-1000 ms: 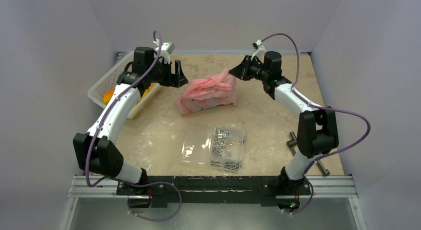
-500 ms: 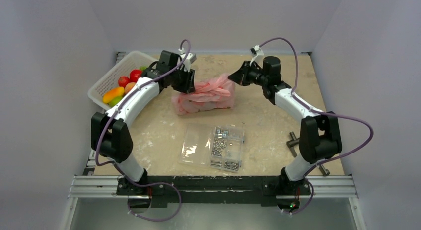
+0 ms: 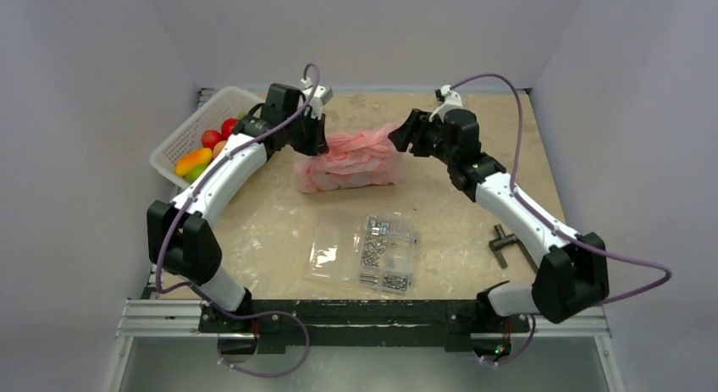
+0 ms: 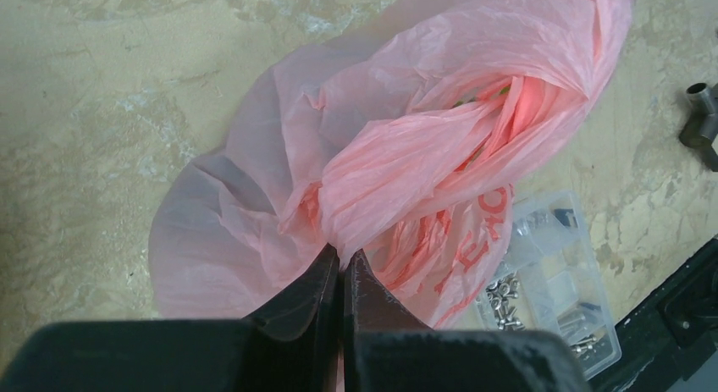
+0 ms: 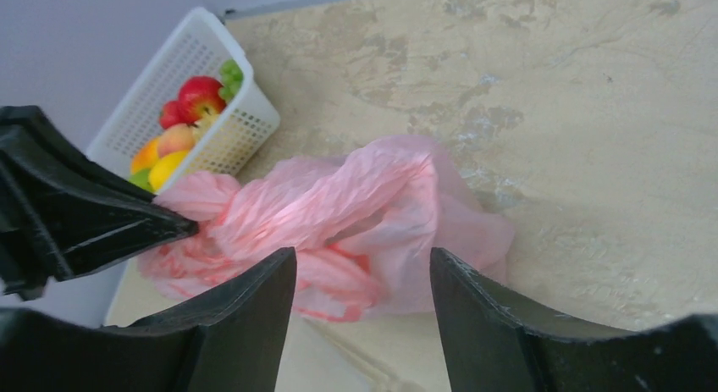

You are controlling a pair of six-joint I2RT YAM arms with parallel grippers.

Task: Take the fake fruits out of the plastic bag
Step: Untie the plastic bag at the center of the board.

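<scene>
You are partway, I judge: small fruits (image 3: pixel 209 138) lie in the basket (image 3: pixel 173 145) at the far left corner of the desk (image 3: pixel 271 214), yet the pink bag (image 3: pixel 351 159) mid-desk bulges as if something remains inside, your left jaws clamped on its fold and your right jaws apart beside it.

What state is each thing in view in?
Thin translucent pink plastic bag: crumpled on the table, one fold pinched, contents mostly hidden.
Left gripper: shut on the bag.
Right gripper: open, at the bag's other end, holding nothing.
White perforated plastic basket: upright, holding fruits.
Small red, yellow and orange toy fruits: in the basket.
Flat clear plastic case of metal screws: lying flat; lid unclear.
Dark metal tool: lying on the table.
</scene>
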